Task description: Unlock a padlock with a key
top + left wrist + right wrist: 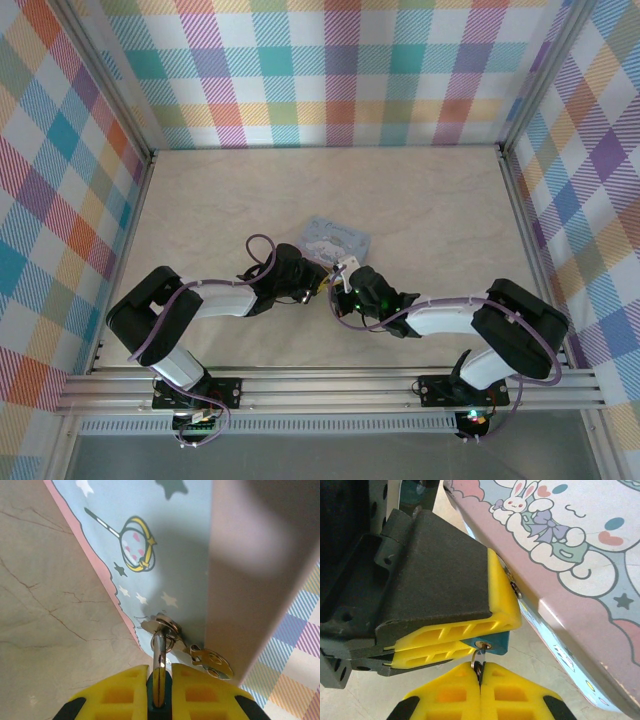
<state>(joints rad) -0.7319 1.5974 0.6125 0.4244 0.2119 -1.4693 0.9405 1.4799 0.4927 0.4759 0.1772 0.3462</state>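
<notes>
Between the yellow pads (pixel 120 695) of our left claw (pixel 160 672) we had the padlock (pixel 158 690) pinched, shackle (pixel 159 647) thru the hasp (pixel 167 625) of the tin box (pixel 165 540) just ahead. Our right claw (pixel 480 672) was shut on the key (pixel 479 659), which stood right off its fingertips w/ its tip at the lock's underside, prob. in the keyhole, tho we couldn't confirm.

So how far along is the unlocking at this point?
Done: the left pincer clamps the padlock, and the right pincer holds the key. In hand: the key's tip sits at or in the padlock's keyhole. To do: turning it; the shackle looks closed, threaded through the hasp of the tin box.
</notes>
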